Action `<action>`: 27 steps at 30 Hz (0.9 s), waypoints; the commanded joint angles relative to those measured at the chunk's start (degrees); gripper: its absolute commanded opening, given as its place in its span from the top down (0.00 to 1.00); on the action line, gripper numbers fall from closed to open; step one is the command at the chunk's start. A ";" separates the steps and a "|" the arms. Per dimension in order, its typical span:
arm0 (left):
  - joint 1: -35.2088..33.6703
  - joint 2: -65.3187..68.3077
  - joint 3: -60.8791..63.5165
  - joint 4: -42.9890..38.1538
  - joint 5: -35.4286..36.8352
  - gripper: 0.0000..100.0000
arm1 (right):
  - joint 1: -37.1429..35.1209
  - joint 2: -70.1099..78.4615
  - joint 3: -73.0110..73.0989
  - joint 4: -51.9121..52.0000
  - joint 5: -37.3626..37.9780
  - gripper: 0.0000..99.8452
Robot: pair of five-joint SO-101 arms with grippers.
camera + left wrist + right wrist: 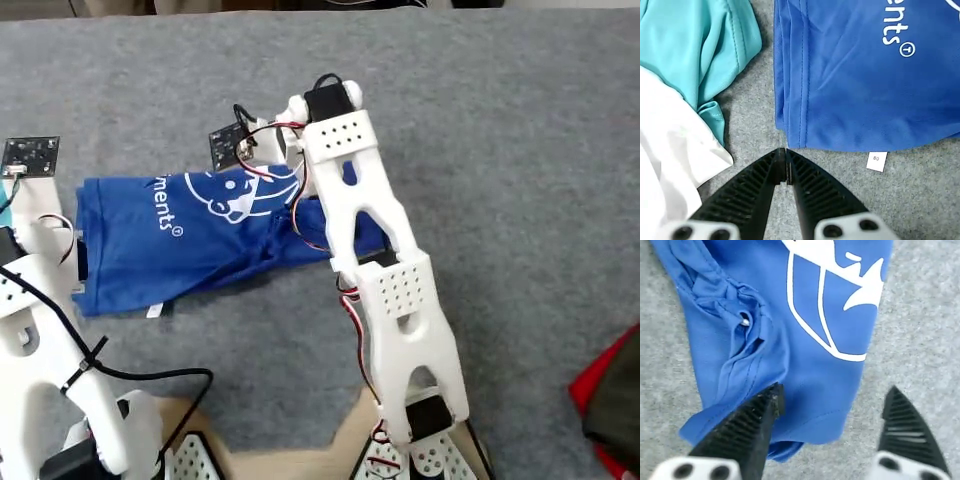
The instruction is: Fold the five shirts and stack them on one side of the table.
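A blue shirt [200, 235] with white print lies partly folded on the grey table, left of centre. My right gripper [832, 405] hangs open over the shirt's printed end [805, 320]; one finger [760, 415] is above the cloth and the other above bare table. My left gripper [785, 167] is shut on nothing, its tips above the table just short of the stacked edges at the blue shirt's corner [790, 135]. A teal shirt [695, 45] and a white shirt [670, 145] lie crumpled beside that corner.
A red and dark garment [610, 400] lies at the table's right edge. The grey table [520, 150] stretches to the right of the right arm [390, 280]. A small white label [876, 161] sticks out from the blue shirt's hem.
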 commanded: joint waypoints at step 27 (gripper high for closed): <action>0.35 0.13 -1.93 0.62 -0.09 0.98 | 8.04 -40.04 66.86 -20.57 -5.89 0.99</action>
